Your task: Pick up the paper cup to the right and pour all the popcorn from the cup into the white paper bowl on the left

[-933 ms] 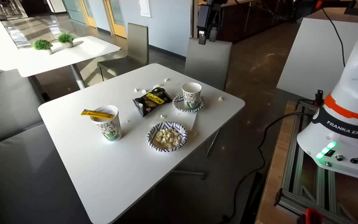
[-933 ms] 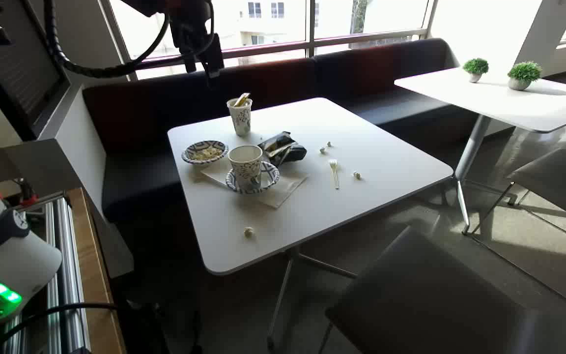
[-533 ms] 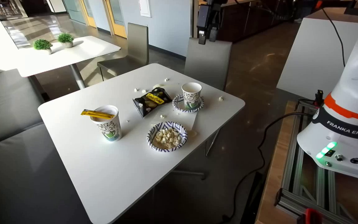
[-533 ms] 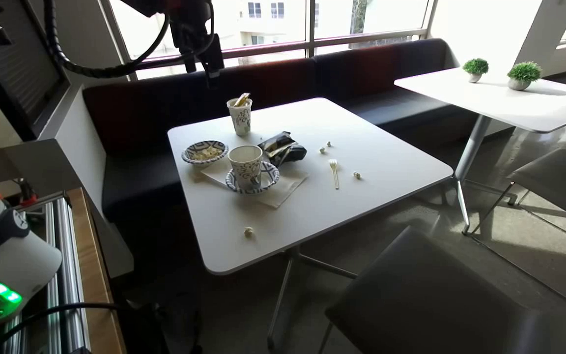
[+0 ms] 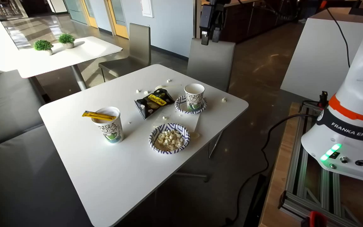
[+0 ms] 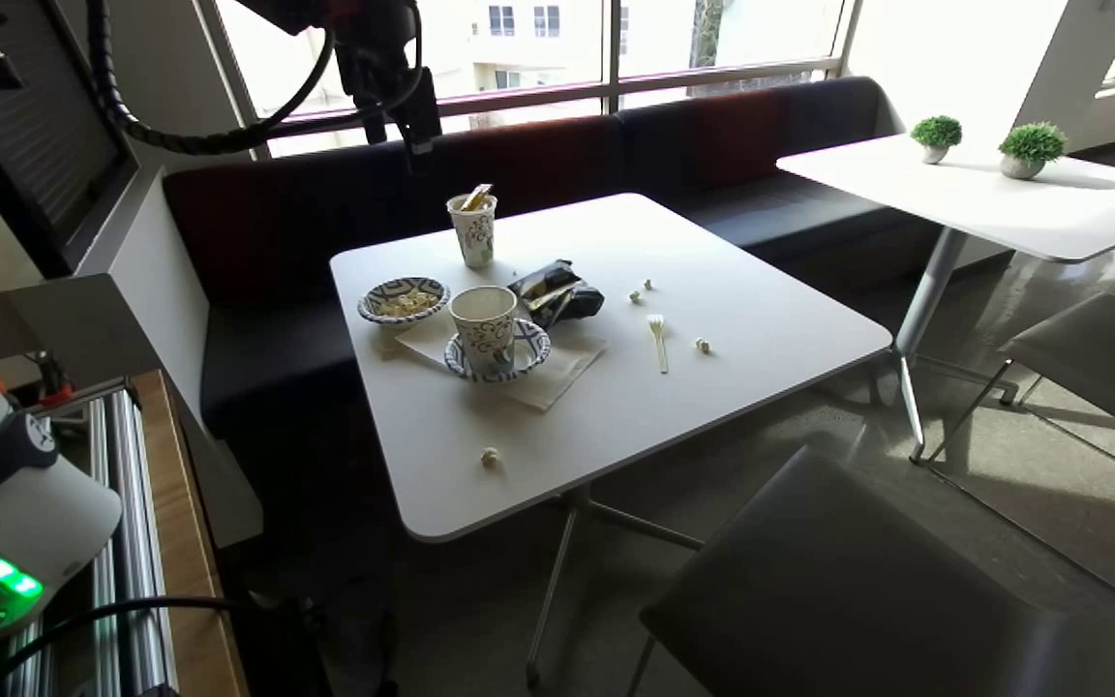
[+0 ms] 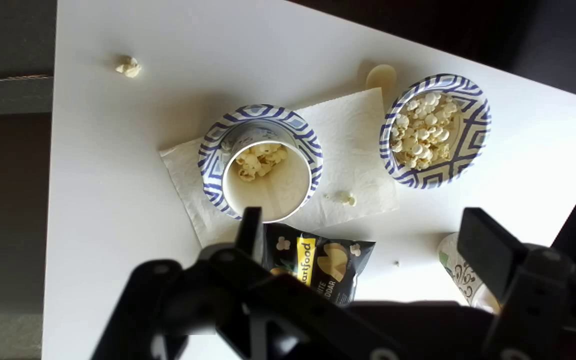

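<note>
Paper cup (image 7: 268,187): wrist view, left of centre, upright in a blue-patterned dish (image 7: 212,175) on a napkin (image 7: 353,145), popcorn (image 7: 258,162) inside. Snack bag (image 7: 323,260) just beside the dish, lower middle. Paper bowl (image 7: 470,135) upper right, popcorn heaped toward its left side. Second cup (image 7: 460,272) lower right, partly hidden. Fingers (image 7: 488,245) set wide across the bottom; one overlaps the paper cup's rim from this angle, the other the second cup.

In an exterior view: second cup left of centre, yellow packet (image 5: 99,116) across its mouth; paper bowl near the middle; paper cup right of that and higher; white table (image 5: 115,176) under all of it. Gripper (image 5: 210,41) at the top, right of middle, pointing down, well above the table, apart from the paper cup. Arm (image 5: 362,82) at the right edge slants up and right; links toward the gripper are out of frame.
</note>
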Tool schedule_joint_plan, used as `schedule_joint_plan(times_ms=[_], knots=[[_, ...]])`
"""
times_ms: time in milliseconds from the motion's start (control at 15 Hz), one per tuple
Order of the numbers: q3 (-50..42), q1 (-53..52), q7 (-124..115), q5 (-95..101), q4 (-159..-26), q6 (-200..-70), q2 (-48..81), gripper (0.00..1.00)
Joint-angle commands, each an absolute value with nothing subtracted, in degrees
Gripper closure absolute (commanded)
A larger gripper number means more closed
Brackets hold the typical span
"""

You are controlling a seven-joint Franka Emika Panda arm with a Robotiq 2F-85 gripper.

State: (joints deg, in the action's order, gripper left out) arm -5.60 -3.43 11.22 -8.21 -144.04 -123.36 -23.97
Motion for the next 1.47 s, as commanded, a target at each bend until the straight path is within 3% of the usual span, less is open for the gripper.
schedule_joint_plan(times_ms=[0, 333, 800, 1400], knots=[[-5.0, -2.8, 11.4, -8.5, -143.9, -123.2, -23.9, 0.0], [-4.6, -3.1, 10.2, -9.1, -143.0, -122.1, -22.9, 0.0], [9.8, -1.2, -19.2, -4.4, -136.6, -125.5, -9.8, 0.0], [5.5, -3.2, -39.1, 5.6, -126.2, -127.2, 9.4, 0.0]])
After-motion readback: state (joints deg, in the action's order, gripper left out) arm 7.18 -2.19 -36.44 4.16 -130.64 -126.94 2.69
